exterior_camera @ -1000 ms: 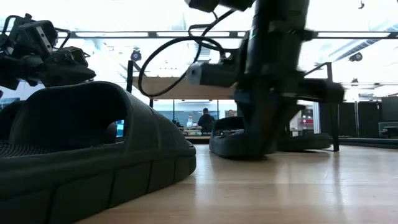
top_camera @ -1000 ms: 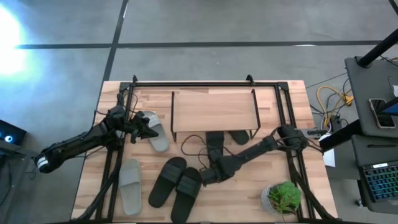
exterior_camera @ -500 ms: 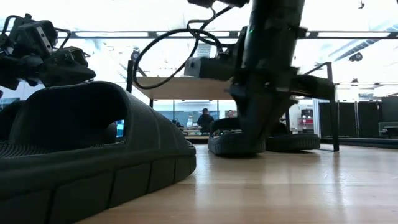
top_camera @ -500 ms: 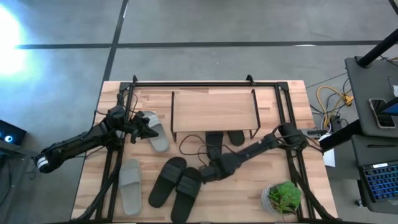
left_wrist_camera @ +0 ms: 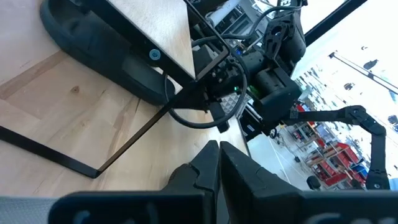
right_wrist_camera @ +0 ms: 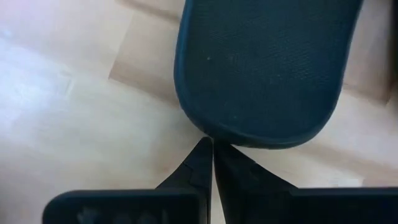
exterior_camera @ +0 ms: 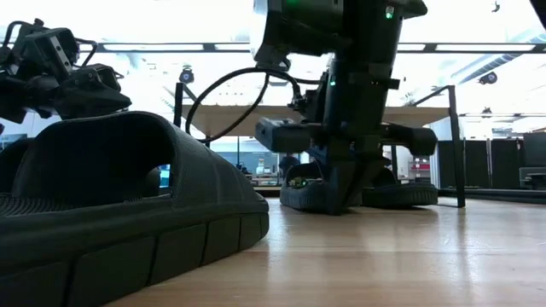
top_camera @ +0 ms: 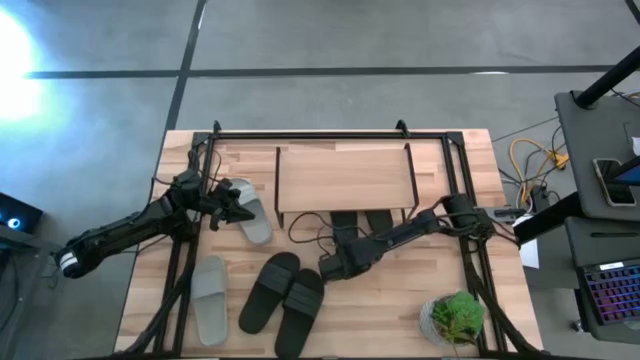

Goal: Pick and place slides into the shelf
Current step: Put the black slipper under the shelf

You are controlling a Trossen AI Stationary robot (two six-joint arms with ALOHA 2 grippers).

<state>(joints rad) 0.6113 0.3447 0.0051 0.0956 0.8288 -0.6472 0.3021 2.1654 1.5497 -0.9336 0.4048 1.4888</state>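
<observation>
Since a second ago, one black slide has been pushed further under the shelf by the clenched, empty right gripper; the left gripper, clenched, is held beside the shelf.

A robotics laboratory or test workshop. The wooden bench stands on a bare grey concrete floor marked with dark lines and carries a black metal frame to which two dark robot arms are fixed. Loose yellow cables lie on the floor beside the bench, next to a side desk holding a laptop with a lit keyboard. The low view looks across the bench into a wide, brightly lit hall with glass partitions, where a seated person shows far off. The left wrist view shows another jointed arm on a stand in the background.
</observation>
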